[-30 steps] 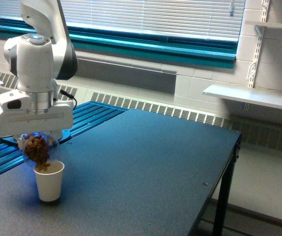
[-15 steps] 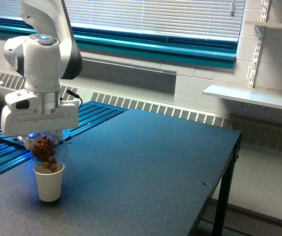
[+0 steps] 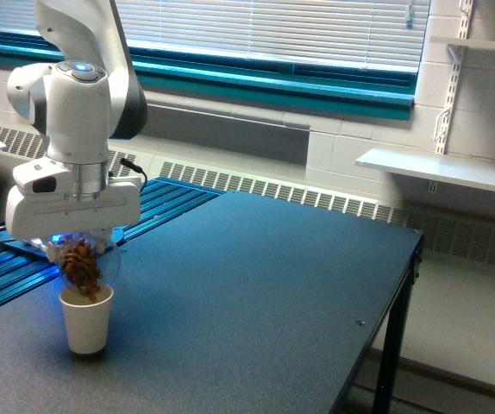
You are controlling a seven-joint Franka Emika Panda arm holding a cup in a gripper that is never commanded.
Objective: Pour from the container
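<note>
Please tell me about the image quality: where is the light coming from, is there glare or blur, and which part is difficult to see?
Exterior view: daylight enters through the window blinds, which look washed out; the dark table shows only a soft sheen. The clear container under the gripper is hard to outline, only its brown contents read, above the white paper cup. A blue glow sits near the container. Fine detail is soft overall.

Dark table (image 3: 265, 285); blinds (image 3: 265, 26) over window; white shelf (image 3: 441, 168); radiator grille (image 3: 273, 187).
</note>
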